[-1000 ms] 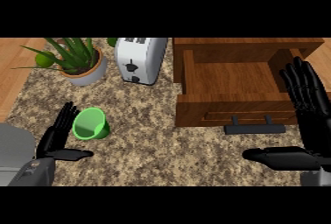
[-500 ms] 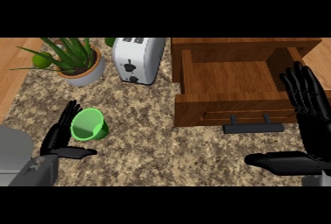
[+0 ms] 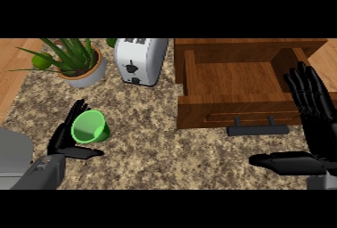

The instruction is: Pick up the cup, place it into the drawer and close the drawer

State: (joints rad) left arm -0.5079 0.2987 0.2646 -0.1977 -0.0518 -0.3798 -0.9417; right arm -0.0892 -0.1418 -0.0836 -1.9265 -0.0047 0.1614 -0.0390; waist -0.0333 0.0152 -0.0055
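A green cup (image 3: pixel 90 127) stands upright on the speckled counter at the left, its mouth facing the camera. My left hand (image 3: pixel 67 137) is open just left of the cup, fingers straight up along its rim and thumb stretched out beneath it. The wooden drawer (image 3: pixel 233 82) stands pulled open at the upper right, nothing visible in it, with a dark handle (image 3: pixel 257 129) on its front. My right hand (image 3: pixel 312 122) is open at the right edge, fingers up over the drawer's right corner, thumb pointing left.
A silver toaster (image 3: pixel 139 60) stands at the back centre. A potted plant (image 3: pixel 74 60) with a green fruit (image 3: pixel 41 60) beside it sits at the back left. A grey object (image 3: pixel 13 153) fills the lower left corner.
The view has shifted slightly. My left hand has drawn closer to the cup, its fingers now beside the rim. The right hand stays open by the drawer.
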